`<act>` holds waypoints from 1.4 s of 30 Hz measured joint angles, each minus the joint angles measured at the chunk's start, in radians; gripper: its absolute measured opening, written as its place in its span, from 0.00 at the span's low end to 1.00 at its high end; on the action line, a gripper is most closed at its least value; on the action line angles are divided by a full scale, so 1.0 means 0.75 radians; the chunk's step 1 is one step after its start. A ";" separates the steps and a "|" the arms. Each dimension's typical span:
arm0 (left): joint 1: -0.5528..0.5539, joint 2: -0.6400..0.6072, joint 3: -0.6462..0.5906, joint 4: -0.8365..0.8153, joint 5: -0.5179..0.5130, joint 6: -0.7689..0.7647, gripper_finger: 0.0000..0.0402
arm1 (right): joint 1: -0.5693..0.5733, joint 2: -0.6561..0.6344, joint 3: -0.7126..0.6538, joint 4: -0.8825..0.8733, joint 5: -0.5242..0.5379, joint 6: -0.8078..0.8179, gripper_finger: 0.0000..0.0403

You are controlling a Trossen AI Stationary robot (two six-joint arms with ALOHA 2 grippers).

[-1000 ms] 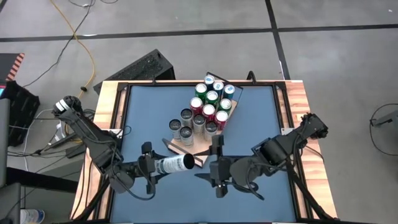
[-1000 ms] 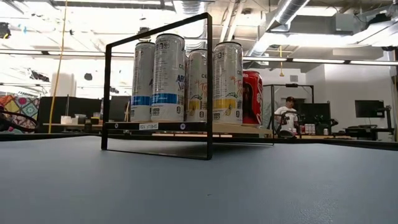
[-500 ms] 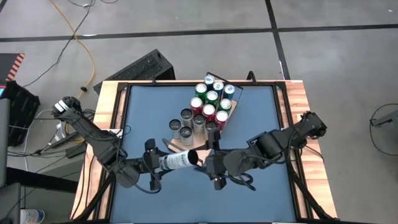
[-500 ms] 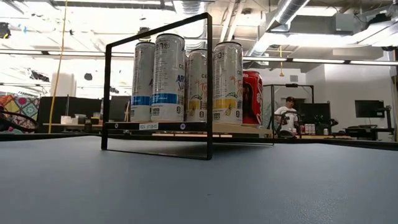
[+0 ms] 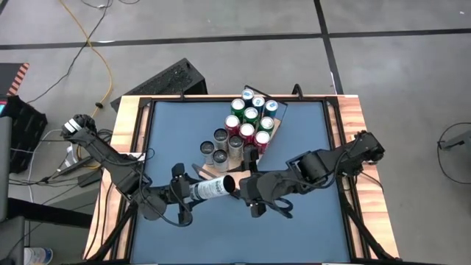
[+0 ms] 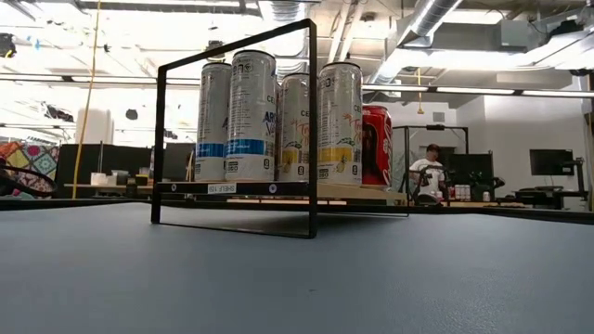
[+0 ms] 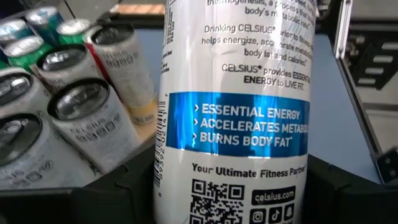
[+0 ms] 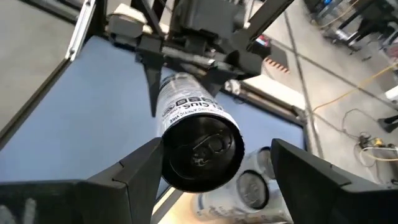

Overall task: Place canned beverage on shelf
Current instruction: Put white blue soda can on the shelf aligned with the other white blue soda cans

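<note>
The tall white can with a blue band (image 5: pixel 208 190) lay sideways, clamped in the left gripper (image 5: pixel 179 199) near the light-wood shelf (image 5: pixel 221 174); the open right gripper (image 5: pixel 243 188) had closed in on its end.

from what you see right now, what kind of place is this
Probably a robotics lab in an open workshop: two arms share a blue table over bare concrete with loose cables, and the room behind shows ceiling ducts and monitors.
</note>
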 joint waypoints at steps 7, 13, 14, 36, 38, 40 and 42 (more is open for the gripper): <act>-0.001 0.003 -0.001 -0.027 0.020 -0.023 0.59 | -0.031 0.017 0.001 -0.024 -0.087 0.043 0.72; 0.000 0.003 0.000 -0.020 0.022 -0.051 0.59 | -0.005 0.012 0.058 -0.070 -0.071 0.055 0.72; 0.001 0.002 0.001 -0.018 0.014 -0.053 0.59 | 0.006 0.012 0.092 -0.095 -0.067 0.058 0.72; 0.002 0.001 0.001 -0.022 0.017 -0.051 0.59 | 0.003 0.107 0.228 -0.223 -0.053 0.058 0.72; 0.001 0.001 0.001 -0.022 0.018 -0.055 0.59 | -0.002 0.112 0.225 -0.248 -0.017 0.047 0.72; 0.002 0.001 0.001 -0.023 0.017 -0.064 0.59 | -0.009 0.120 0.222 -0.253 -0.025 0.043 0.72; 0.002 0.001 0.001 -0.022 0.017 -0.064 0.59 | -0.022 0.125 0.223 -0.234 -0.087 0.049 0.72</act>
